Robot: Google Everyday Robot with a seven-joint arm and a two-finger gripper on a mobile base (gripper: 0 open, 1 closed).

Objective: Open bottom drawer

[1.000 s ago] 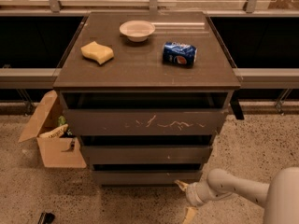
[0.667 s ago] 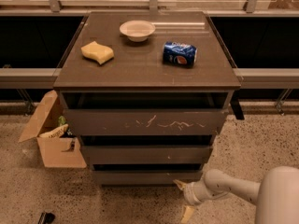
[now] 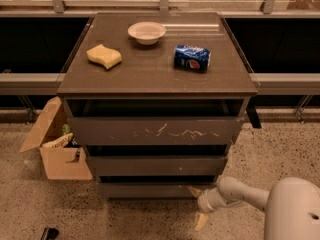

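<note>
The bottom drawer (image 3: 155, 189) is the lowest of three dark grey-brown fronts on the cabinet, plain and sticking out a little. My gripper (image 3: 197, 205) is low at the drawer's right end, just in front of it near the floor. It points left. Its two pale yellow fingers are spread apart, the upper fingertip (image 3: 193, 190) at the drawer front's lower right edge and the lower one (image 3: 200, 220) over the floor. It holds nothing. My white arm (image 3: 240, 194) reaches in from the lower right.
The cabinet top (image 3: 150, 74) holds a yellow sponge (image 3: 104, 56), a white bowl (image 3: 146, 32) and a blue soda can (image 3: 192, 58). An open cardboard box (image 3: 57, 146) stands on the floor at the cabinet's left. The scratched top drawer (image 3: 155, 130) sticks out slightly.
My gripper has moved down slightly toward the bottom drawer's right end, and my arm's white body has come further into view from the right. The drawers have not moved.
</note>
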